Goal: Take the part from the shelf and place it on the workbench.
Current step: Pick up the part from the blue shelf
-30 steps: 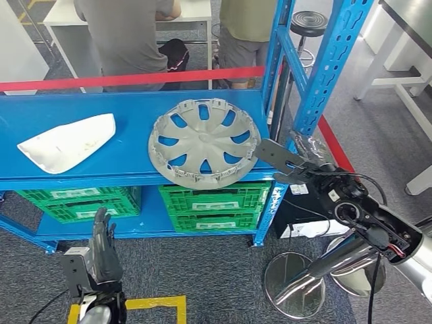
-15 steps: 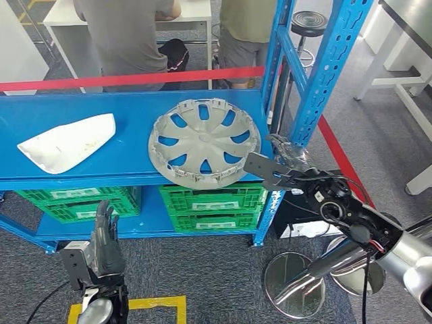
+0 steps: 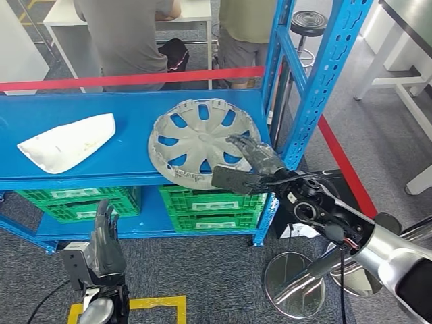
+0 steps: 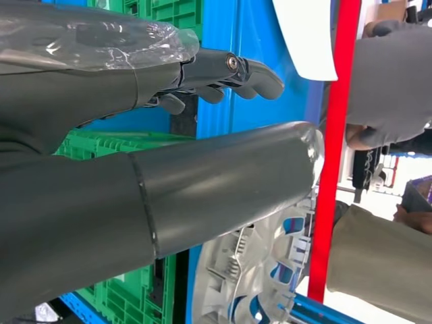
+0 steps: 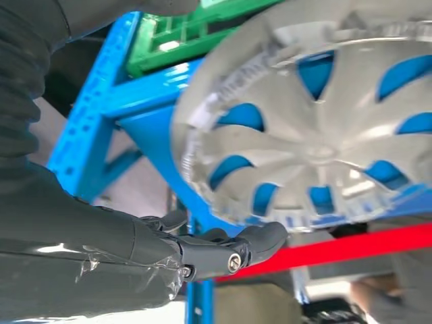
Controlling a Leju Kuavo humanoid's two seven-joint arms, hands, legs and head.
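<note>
- On the blue shelf (image 3: 127, 152) we see the part, a silver wheel cover (image 3: 204, 142), lying flat near the shelf's right end, its front edge reaching just past the shelf lip.
- Our right hand (image 3: 250, 165) reaches in from the right at shelf height, palm roughly level, with its fingers (image 3: 254, 152) spread and extended over the right side of the wheel cover; it holds nothing, and we cannot tell whether the fingers touch the rim.
- From the right wrist view, the thumb and fingers (image 5: 254, 239) lie stretched out and apart beside the wheel cover (image 5: 316, 115).
- Our left hand (image 3: 104, 243) hangs low in front of the shelf, upright, fingers straight and empty, above the grey floor.
- A white curved panel (image 3: 69, 142) lies on the left part of the same shelf, well apart from the wheel cover.
- Green crates (image 3: 214, 206) sit on the level below.
- Two people (image 3: 127, 34) stand behind the shelf.
</note>
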